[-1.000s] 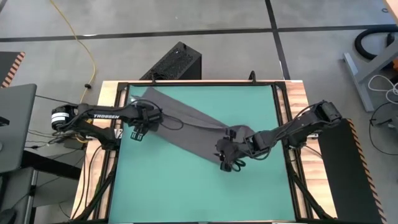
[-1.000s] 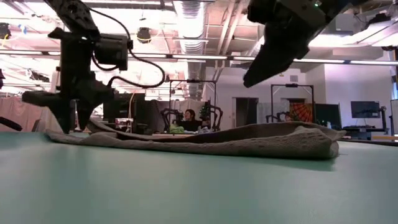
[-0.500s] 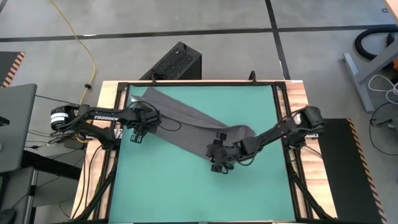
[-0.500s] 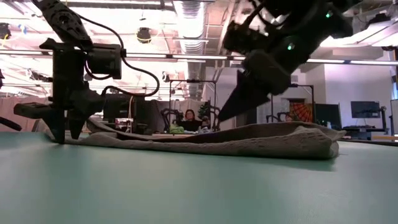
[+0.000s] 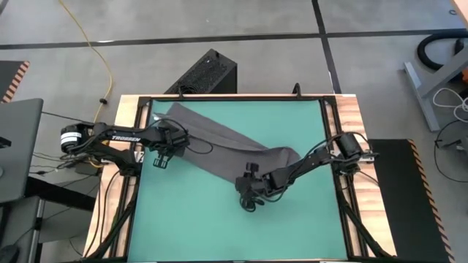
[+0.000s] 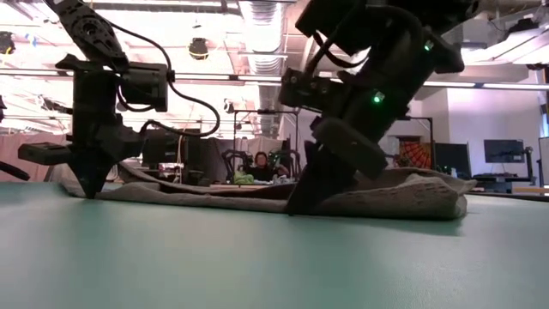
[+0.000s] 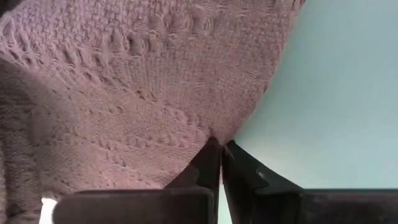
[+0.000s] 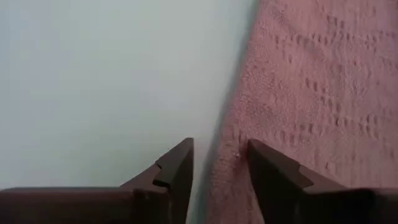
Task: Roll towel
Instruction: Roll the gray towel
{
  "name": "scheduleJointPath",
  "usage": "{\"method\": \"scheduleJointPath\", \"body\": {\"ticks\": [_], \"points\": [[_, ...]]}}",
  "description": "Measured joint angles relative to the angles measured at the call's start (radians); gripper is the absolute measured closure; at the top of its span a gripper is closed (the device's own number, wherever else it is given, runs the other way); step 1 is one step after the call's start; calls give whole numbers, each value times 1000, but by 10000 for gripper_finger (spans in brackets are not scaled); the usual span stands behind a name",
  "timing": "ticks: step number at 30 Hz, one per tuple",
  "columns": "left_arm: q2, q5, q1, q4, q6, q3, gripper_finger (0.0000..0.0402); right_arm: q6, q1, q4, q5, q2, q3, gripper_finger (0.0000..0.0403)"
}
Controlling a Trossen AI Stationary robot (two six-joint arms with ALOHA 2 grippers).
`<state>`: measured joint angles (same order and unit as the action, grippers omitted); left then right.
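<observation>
While the towel lies flat, nothing of the roll is made yet.

Towel: the towel (image 5: 219,142) is a dark grey cloth stretched slantwise on the green mat (image 5: 197,219), one end near the mat's far left corner, the other past the middle toward the right; in the low view (image 6: 386,199) it lies low, with only a slight fold at its right end.

Left gripper: the left gripper (image 7: 219,152) has its fingers pressed together at the towel's left edge, tips down at the mat; its wrist view shows the cloth's edge right at the tips, so it looks pinched on that edge, though little cloth is between them.

Right gripper: the right gripper (image 8: 221,163) stands at the towel's near right edge, fingers narrowly apart astride the hem, one on bare mat, one on the cloth; no hold is visible yet.

Done: both grippers are set at the cloth's edges, as I judge it.

Left to do: securing the right-hand grip, turning the edge over, and the whole rolling.

Around: a black box (image 5: 208,73) and a yellow cable (image 5: 102,51) lie on the floor beyond the table; a person sits far off in the room behind.

In the way: nothing else lies on the mat; the towel's slant may make the roll uneven.
</observation>
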<state>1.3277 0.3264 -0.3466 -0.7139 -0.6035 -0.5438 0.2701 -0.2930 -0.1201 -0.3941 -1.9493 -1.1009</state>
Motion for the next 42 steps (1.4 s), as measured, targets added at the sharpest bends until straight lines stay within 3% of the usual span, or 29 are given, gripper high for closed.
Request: {"method": "scheduleJointPath", "body": {"ticks": [7, 16, 19, 22, 25, 28, 36, 39, 42], "points": [[3, 1, -1, -111, -2, -100, 401, 34, 2, -219, 28, 77, -19, 384], [-1, -62, -1, -407, 16, -459, 401, 34, -4, -501, 80, 421, -85, 384], [-17, -175, 3, -510, 43, -618, 401, 36, -20, -528, 200, 573, -97, 392], [-43, -355, 19, -598, 82, -774, 401, 10, -72, -522, 355, 708, -97, 387], [-74, -506, 52, -626, 96, -903, 401, -52, -142, -452, 304, 818, -97, 381], [-107, -564, 101, -608, 115, -991, 401, -7, -181, -453, 224, 885, -97, 388], [-134, -496, 208, -616, 173, -1041, 401, -35, -239, -546, 163, 887, -93, 391], [-124, -348, 212, -611, 134, -1032, 401, -62, -190, -651, 87, 880, -94, 391], [-90, -113, 176, -587, 66, -1028, 401, -183, -93, -705, -53, 870, -94, 391]]}}
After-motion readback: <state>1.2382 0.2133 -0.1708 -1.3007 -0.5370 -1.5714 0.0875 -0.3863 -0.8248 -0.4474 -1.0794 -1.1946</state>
